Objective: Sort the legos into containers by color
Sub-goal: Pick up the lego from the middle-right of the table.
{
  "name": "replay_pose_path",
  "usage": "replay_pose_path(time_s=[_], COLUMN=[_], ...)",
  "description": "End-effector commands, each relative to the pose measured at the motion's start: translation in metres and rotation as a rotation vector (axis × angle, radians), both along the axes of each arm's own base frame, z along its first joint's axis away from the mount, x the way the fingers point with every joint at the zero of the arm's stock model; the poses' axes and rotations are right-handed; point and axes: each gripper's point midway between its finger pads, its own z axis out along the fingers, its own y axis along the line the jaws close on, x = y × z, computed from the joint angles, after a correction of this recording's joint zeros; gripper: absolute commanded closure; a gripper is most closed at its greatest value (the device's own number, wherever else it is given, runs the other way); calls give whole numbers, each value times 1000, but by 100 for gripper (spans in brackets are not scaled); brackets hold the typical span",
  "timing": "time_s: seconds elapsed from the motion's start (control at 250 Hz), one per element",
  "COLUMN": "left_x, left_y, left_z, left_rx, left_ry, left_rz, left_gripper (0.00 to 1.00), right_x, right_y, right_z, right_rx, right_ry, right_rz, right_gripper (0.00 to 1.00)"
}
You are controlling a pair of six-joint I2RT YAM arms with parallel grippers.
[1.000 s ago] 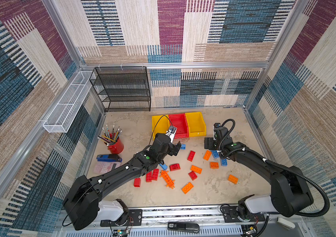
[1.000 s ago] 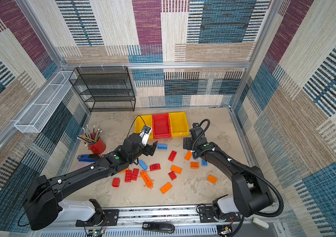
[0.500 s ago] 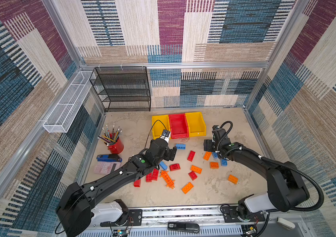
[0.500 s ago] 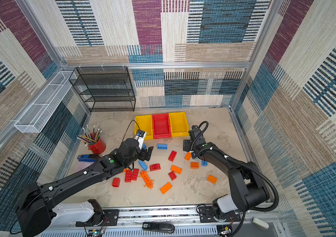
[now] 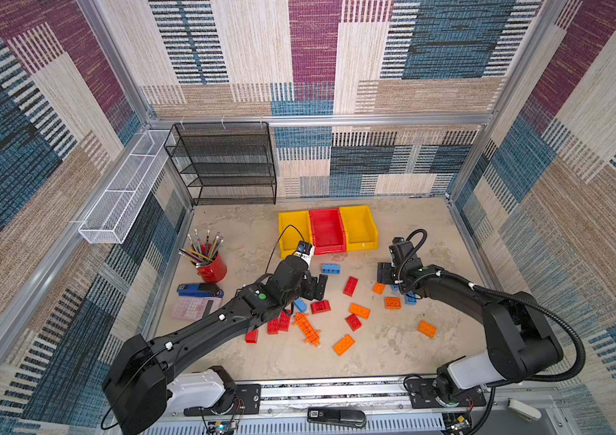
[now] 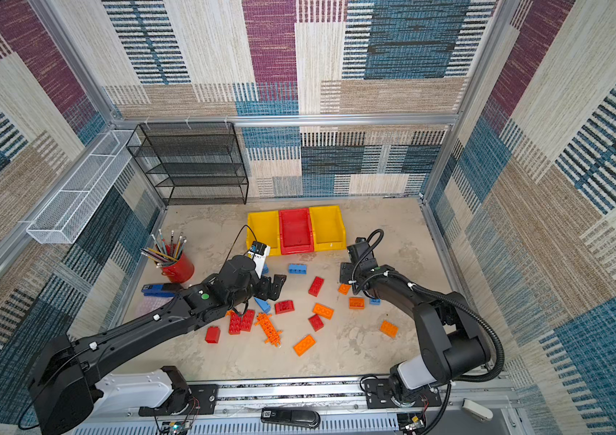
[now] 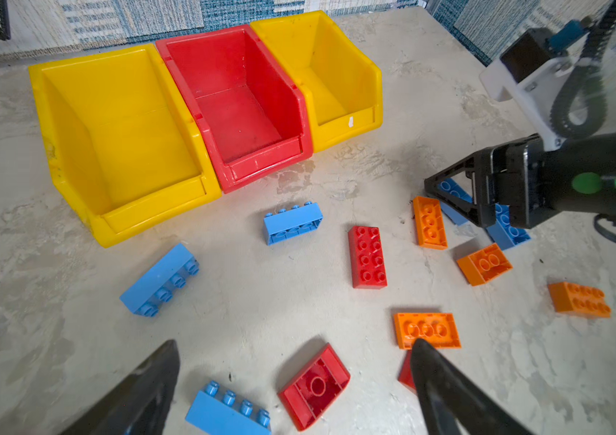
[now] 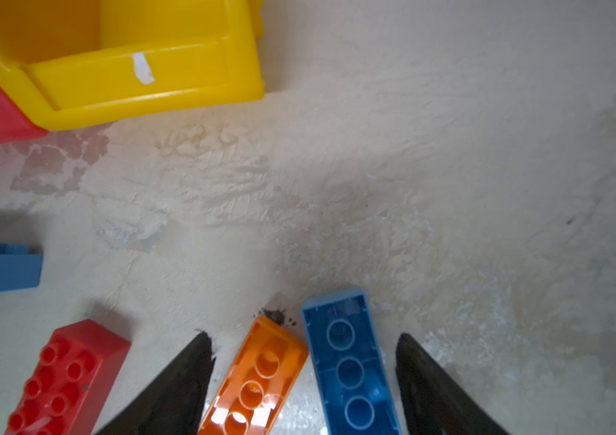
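Observation:
Red, orange and blue legos lie scattered on the table in front of the containers point(image 5: 359, 241), a joined row of yellow point(image 7: 72, 158), red point(image 7: 261, 165) and yellow point(image 7: 344, 128) bins, all empty. My left gripper point(image 7: 294, 345) hovers open over an upturned red brick point(image 7: 314, 386) and a blue brick point(image 7: 229, 412); in both top views it point(image 5: 315, 286) point(image 6: 274, 286) sits over the left part of the pile. My right gripper point(image 8: 303, 336) point(image 5: 385, 273) is low at the table, its jaws standing apart on either side of an upturned orange brick point(image 8: 257, 376) and an upturned blue brick point(image 8: 351, 365).
At the left stand a red pencil cup point(image 5: 213, 265), a blue stapler point(image 5: 199, 290) and a pink calculator point(image 5: 193, 307). A black wire shelf point(image 5: 223, 165) is at the back left, a white wire basket point(image 5: 125, 188) on the left wall. A long orange holed plate point(image 5: 308, 329) lies near the front.
My left gripper has drawn back from the left yellow bin toward the pile of bricks. My right gripper's jaws have narrowed around the orange and blue bricks.

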Motion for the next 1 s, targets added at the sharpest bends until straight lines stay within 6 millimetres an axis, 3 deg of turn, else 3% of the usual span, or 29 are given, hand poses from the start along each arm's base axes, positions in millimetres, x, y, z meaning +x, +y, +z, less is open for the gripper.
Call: replay_pose_path(time_s=[0.0,0.312,0.668,0.996], left_x=[-4,-15,-23,-24], left_y=[-4,-17,-41,-44], left_z=[10,24,24,26], left_rx=[-41,-110,-152,-142], left_ry=[7,25,61,47], left_rz=[-13,-75,-141,-153], left_gripper=[4,1,0,0], right_x=[3,-2,0,5], right_y=[-8,-15,-17,-20], right_z=[-1,-5,-11,-21], right_rx=[9,46,33,25], right_ry=[-16,-11,4,29], right_rz=[-40,-47,-53,-60], right_gripper=[24,31,41,47])
